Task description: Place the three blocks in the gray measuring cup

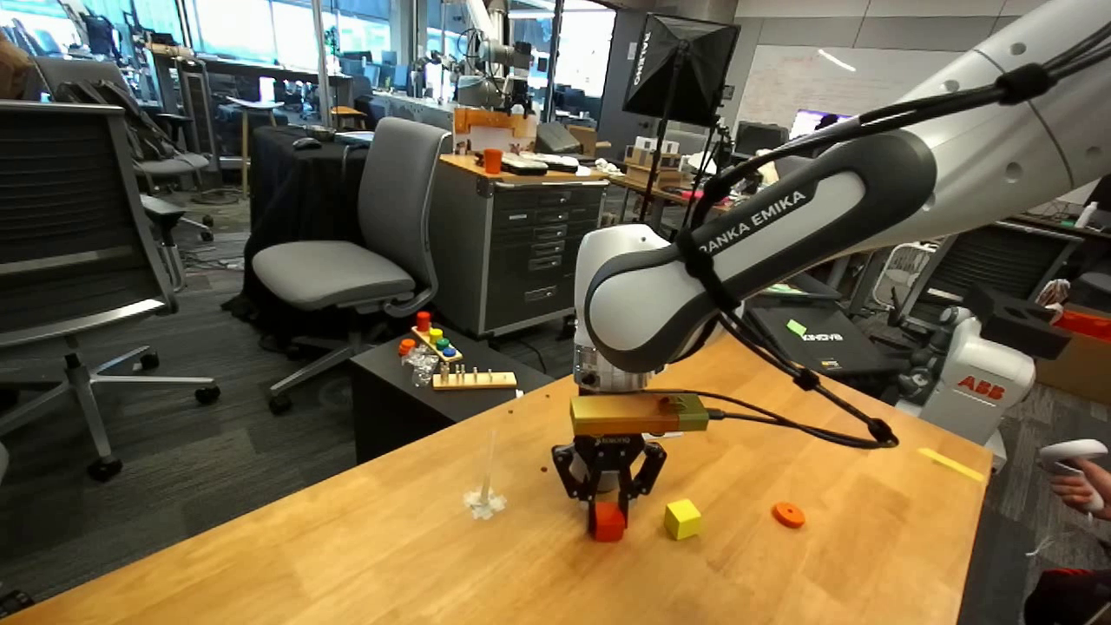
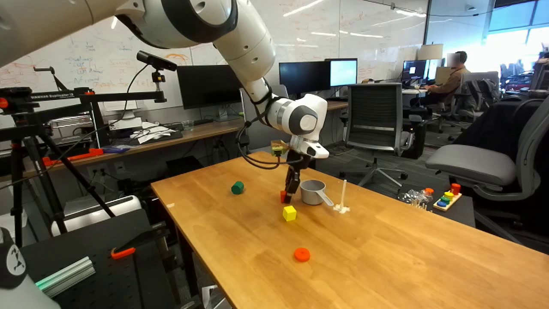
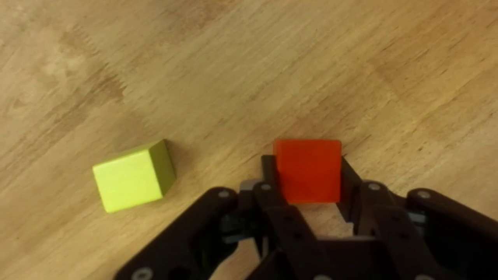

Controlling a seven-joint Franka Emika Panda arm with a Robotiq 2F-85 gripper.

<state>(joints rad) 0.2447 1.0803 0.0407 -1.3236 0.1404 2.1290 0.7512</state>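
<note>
Contact is made on two opposite sides of the sharp-edged red cube point(image 3: 310, 171) by the end effector point(image 1: 609, 519), whose fingers point(image 3: 351, 184) are closed against it; the cube is seen low at the wooden surface point(image 1: 347, 538), and whether it is lifted cannot be told. Its material, wood or plastic, can only be guessed; light weight and stiff faces may be expected, so a modest, centred squeeze should be enough. The yellow-green cube point(image 3: 132, 179), standing near on the surface, is probably best taken likewise, across parallel faces, with the fingers turned to its angle. The flat round orange disc point(image 2: 302, 254) is shown lying well apart; it is best pinched low across the rim, since little height is offered. The round gray measuring cup point(image 2: 309, 197) is placed just beside the end effector and could be tipped if its long handle point(image 2: 326, 198) is knocked.
</note>
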